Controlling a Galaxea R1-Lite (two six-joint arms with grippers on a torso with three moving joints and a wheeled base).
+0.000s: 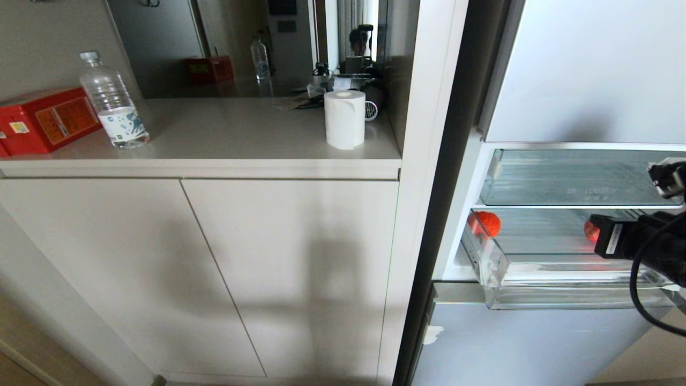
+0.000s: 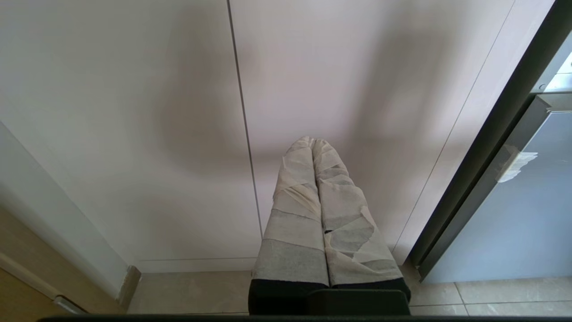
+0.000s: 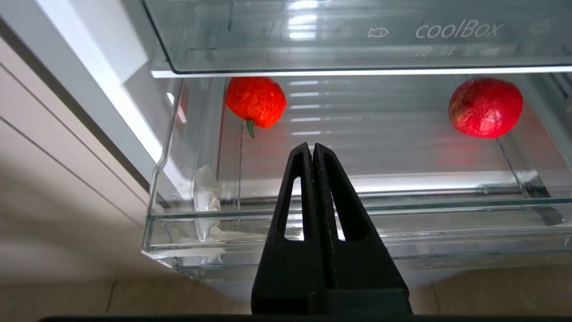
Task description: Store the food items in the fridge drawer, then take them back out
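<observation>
From the head camera, a pale tabletop [image 1: 230, 134] runs above two cabinet doors [image 1: 161, 268]. On it stand a red box [image 1: 45, 120] at the far left, a clear water bottle [image 1: 112, 102] just beside it, and a roll of white paper [image 1: 344, 119] near the right end. A mirror behind the tabletop reflects these things. To the right the fridge is open, and the clear drawer [image 1: 498, 268] is pulled out below a shallower clear bin [image 1: 568, 179]. One orange-red fruit [image 1: 486, 223] lies in the drawer's left back corner; a second red fruit [image 1: 591, 231] shows at the drawer's right, partly hidden by the right arm, which comes in from the picture's right edge over the drawer.

From the left wrist camera, the left hand [image 2: 313, 142], its fingers wrapped in pale tape, has its fingers pressed together and holds nothing. It points at the cabinet doors low by the tiled floor, just left of the fridge.

From the right wrist camera, the right hand [image 3: 312, 146] has its black fingers together and empty. It sits in front of the drawer's thick front lip [image 3: 357, 223], aimed between the two fruits. The orange-red one [image 3: 255, 101], with a small green stem, lies at one back corner; the red one [image 3: 485, 107] lies at the other. Both rest on the ribbed floor, well apart.
</observation>
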